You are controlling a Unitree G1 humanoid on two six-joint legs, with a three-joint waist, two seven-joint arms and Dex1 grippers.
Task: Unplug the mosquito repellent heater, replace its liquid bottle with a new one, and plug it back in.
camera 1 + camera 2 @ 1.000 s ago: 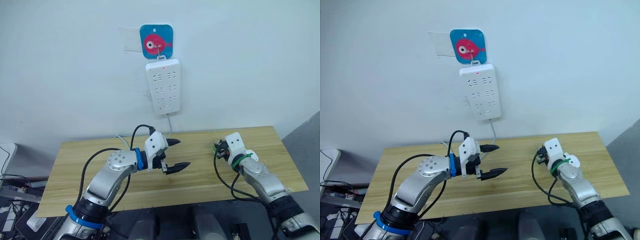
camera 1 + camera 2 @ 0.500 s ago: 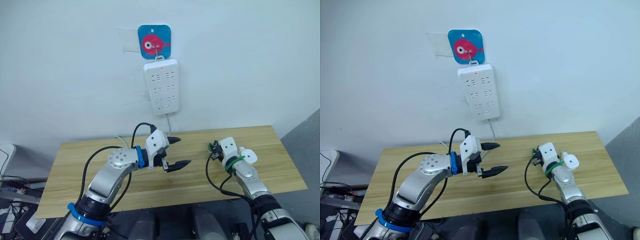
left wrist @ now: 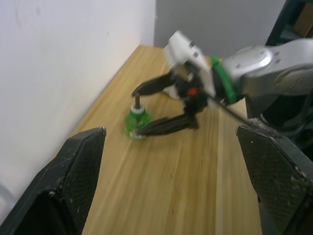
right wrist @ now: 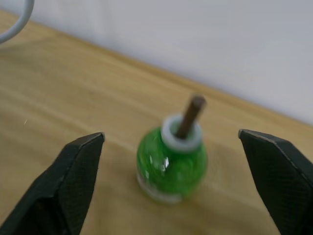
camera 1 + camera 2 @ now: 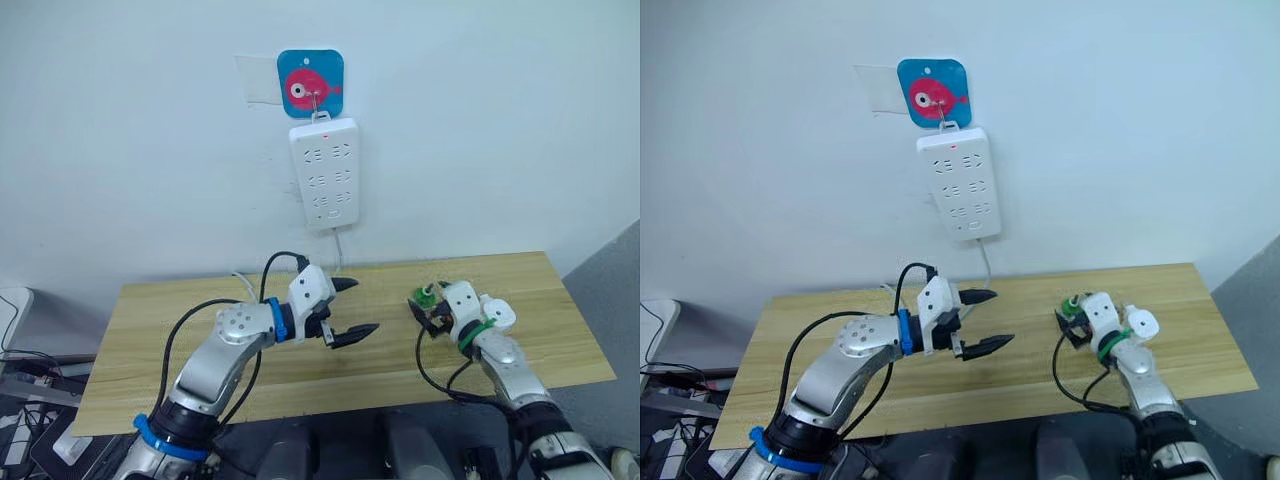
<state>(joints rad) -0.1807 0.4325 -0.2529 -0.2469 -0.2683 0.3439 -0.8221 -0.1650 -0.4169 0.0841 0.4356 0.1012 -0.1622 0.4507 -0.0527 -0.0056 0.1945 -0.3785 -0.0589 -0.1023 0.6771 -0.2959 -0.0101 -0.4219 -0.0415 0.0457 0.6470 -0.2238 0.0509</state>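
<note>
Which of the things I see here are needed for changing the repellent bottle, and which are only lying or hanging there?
For the job:
- green bottle, standing on the table between the open fingers of the right gripper
- white power strip on the wall
- left gripper, open and holding nothing

Not for the job:
- blue fish hook plate above the strip

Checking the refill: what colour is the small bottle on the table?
Green bottle, white collar, brown wick; clearest in the right wrist view.

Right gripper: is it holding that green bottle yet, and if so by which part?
Nothing is held. The right gripper is open with the green bottle standing on the table between its fingers, untouched. The left gripper is open and empty.
</note>
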